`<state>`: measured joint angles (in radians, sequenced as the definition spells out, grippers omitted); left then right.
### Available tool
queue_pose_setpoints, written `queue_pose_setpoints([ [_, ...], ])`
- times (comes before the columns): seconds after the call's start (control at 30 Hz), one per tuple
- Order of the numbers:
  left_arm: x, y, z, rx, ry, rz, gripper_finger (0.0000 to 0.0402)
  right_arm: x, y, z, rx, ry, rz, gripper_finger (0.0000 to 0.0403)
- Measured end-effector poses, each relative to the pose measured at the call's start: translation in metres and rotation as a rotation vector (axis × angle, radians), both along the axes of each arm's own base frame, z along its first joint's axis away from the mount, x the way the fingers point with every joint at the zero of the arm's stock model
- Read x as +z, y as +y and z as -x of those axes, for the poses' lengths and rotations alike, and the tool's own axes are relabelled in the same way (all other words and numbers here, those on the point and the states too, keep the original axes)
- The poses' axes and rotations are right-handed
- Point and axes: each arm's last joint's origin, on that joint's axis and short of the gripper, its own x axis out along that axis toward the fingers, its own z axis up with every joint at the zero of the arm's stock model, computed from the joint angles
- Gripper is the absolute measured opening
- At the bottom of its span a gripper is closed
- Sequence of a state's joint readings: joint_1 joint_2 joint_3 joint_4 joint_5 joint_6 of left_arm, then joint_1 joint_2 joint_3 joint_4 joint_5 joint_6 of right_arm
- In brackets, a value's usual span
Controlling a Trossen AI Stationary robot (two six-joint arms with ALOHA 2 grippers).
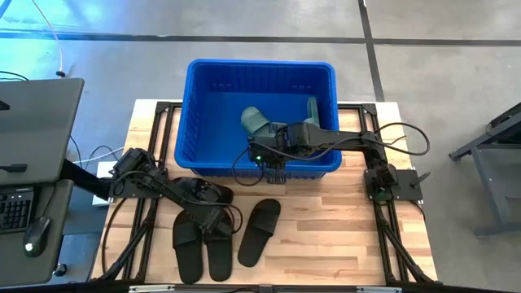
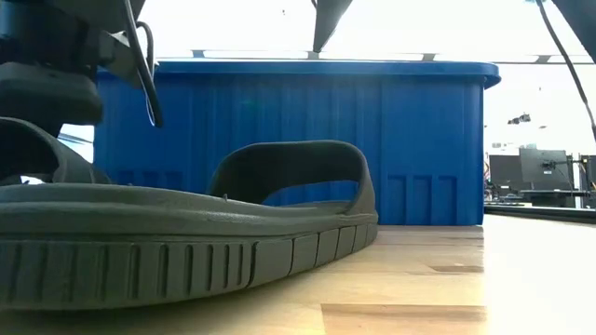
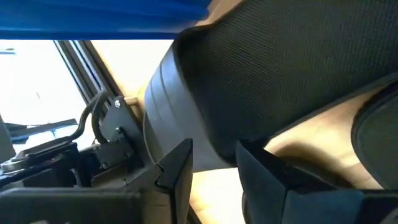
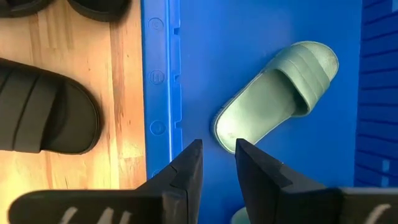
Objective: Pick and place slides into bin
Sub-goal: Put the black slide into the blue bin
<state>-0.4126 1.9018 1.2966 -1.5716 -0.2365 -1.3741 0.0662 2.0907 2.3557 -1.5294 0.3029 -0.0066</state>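
Observation:
The blue bin [image 1: 189,122] stands at the table's far middle. One sage green slide [image 4: 277,93] lies sole down on the bin floor, and a second green slide [image 1: 312,109] is beside it. My right gripper [image 4: 217,163] hangs open and empty just inside the bin's near wall [image 4: 163,93]. My left gripper [image 1: 213,213] is down among the black slides, open and empty just over one black slide [image 3: 280,68]. Two black slides [image 1: 202,248] lie side by side near the front edge, and another [image 1: 259,232] lies to their right. My left gripper has nothing between its two fingers; the black slide lies beyond the fingertips. In the wrist view the slide looks tilted over the wood. Which end of the slide this is I cannot tell.
The low view is filled by a black slide [image 2: 186,242] lying close to the camera, with the bin [image 2: 372,140] behind it. A desk with a keyboard [image 1: 16,207] stands off the table's left. Bare wood [image 1: 342,236] lies at the table's right.

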Motion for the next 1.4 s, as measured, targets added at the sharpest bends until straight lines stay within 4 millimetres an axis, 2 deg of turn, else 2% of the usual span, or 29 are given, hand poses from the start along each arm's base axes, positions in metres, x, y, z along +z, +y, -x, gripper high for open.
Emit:
queue_pose_setpoints([
  [0.5, -0.023, 0.006, 0.014, 0.042, 0.028, -0.039, 0.0115, -0.031, 0.000, -0.003, -0.007, 0.116, 0.006, 0.0085],
  [0.83, -0.022, 0.008, 0.016, 0.016, 0.042, -0.072, 0.0113, -0.032, 0.001, -0.005, -0.026, 0.093, 0.002, 0.0084],
  [0.93, -0.022, 0.008, 0.017, 0.021, 0.058, -0.067, 0.0092, -0.032, 0.001, -0.005, -0.027, 0.093, 0.001, 0.0084],
  [1.1, -0.024, 0.009, 0.019, -0.052, 0.111, -0.019, 0.0013, -0.032, 0.001, -0.004, -0.029, 0.100, -0.001, 0.0084],
  [1.23, -0.020, 0.005, 0.013, -0.155, 0.133, 0.067, 0.0015, -0.032, 0.001, -0.004, -0.025, 0.101, 0.000, 0.0084],
  [1.4, 0.005, -0.011, -0.001, -0.301, 0.084, 0.065, 0.0010, -0.032, 0.001, -0.004, -0.029, 0.098, -0.001, 0.0084],
])
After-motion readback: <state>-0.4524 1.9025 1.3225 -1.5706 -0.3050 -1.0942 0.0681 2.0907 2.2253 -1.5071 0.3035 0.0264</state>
